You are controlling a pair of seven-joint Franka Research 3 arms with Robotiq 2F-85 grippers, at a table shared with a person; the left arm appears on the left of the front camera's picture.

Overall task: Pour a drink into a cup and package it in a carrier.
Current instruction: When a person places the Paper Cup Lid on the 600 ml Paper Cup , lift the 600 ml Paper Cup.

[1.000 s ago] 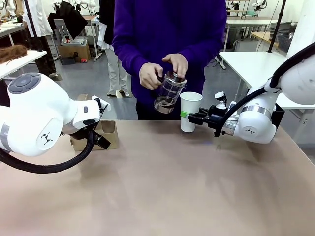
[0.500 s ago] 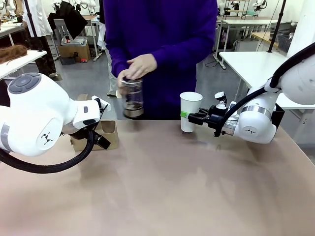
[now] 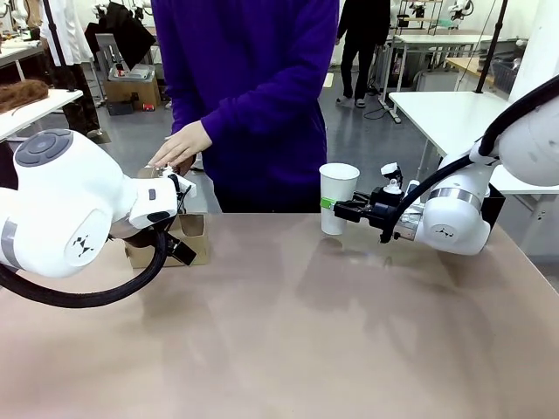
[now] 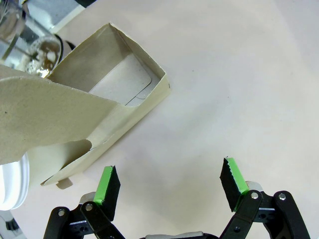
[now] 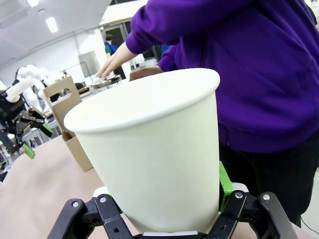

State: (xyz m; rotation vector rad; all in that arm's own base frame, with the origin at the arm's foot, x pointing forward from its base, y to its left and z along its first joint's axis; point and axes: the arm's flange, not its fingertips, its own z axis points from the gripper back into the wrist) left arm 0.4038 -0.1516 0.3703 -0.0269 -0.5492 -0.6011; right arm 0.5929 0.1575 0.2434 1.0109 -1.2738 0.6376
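As the right claw [image 3: 328, 203] clamps the tall white cup [image 3: 338, 196] upright near the far edge of the worktop [image 3: 288, 332], the left claw [image 4: 169, 181] hangs with jaws wide apart just beside the brown carrier [image 4: 114, 99], whose visible compartment is bare. Packing is yet to come: cup and carrier stand well apart. A person's hand [image 3: 177, 146] is at the glass jug [image 4: 22, 42] behind the carrier. Whether any drink is in the cup cannot be told; the left arm hides most of the carrier from the front.
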